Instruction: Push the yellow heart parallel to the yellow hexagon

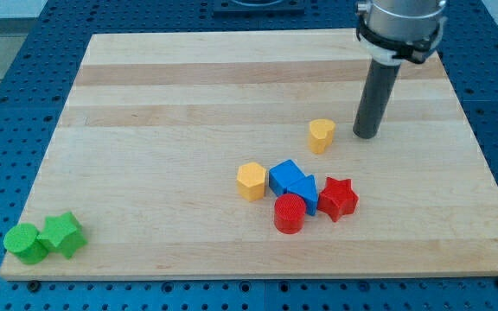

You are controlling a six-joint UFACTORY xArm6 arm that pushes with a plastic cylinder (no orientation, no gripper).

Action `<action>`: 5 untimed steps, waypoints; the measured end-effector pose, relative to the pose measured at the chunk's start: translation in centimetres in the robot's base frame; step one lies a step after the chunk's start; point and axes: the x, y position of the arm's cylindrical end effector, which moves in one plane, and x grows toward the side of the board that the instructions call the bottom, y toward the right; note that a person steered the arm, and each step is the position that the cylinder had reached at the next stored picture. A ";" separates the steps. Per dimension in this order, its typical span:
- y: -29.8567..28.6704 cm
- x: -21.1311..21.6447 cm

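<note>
Wooden board (188,86) with yellow, blue, red and green blocks.

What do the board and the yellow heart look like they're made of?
Board: looks like wood, pale planks with grain stripes, smooth matte finish. Yellow heart: uniform solid colour with no visible grain, possibly painted wood or plastic; the picture can't settle which.

Arm: single, entering from the view's top right; only its lowest section shows, the rest cut off by the frame edge. Wrist housing: silver-grey, cylindrical, ringed by a black collar with a pale band beneath. Rod: straight, dark, round in section; hangs upright from the collar, roughly vertical, though it slants in the view, lower end further left than its top. My tip (367,136): the rod's blunt lower end; set down at board level in the view's upper right; unobstructed, fully visible.
</note>
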 end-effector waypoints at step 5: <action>-12.6 3.1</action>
